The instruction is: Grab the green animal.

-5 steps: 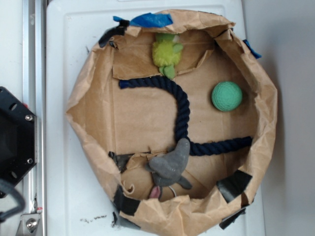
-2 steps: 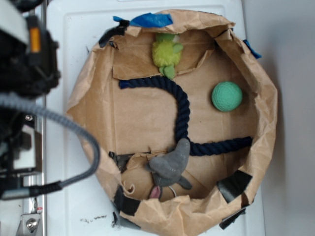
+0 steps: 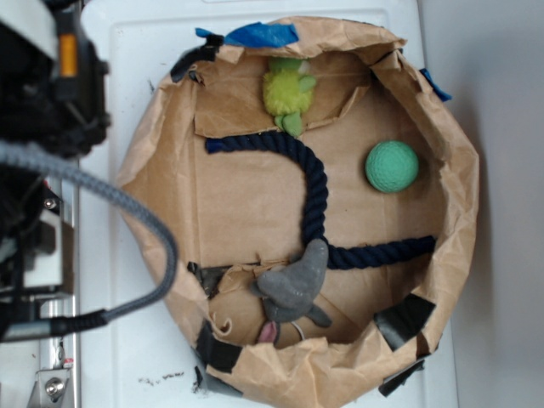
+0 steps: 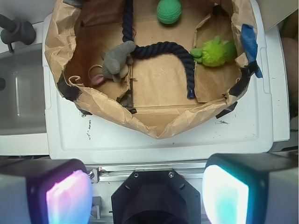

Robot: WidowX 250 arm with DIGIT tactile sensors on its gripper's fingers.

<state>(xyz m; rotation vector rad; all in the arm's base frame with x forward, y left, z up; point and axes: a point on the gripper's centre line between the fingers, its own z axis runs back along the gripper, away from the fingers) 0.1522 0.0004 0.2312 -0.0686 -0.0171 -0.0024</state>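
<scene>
While wide open, pincer point(image 4: 147, 186) empty, green animal point(image 4: 217, 51) untouched

Crumpled paper wall point(image 4: 154, 122) stands between end effector point(image 4: 147, 192) and green animal point(image 4: 216, 51); navy rope point(image 4: 161, 50) beside it; above open.

Exterior: overhead. Wrist: high, angled down. Shared: paper bin point(image 3: 459, 212).

i see a lime-yellow green animal point(image 3: 287, 92) with darker green limbs, a teal-green ball point(image 3: 392, 166), a navy rope point(image 3: 315, 189), a grey plush point(image 3: 295, 285), brown paper walls point(image 3: 153, 161) with blue tape point(image 3: 261, 35), on a white surface point(image 3: 119, 68).
</scene>
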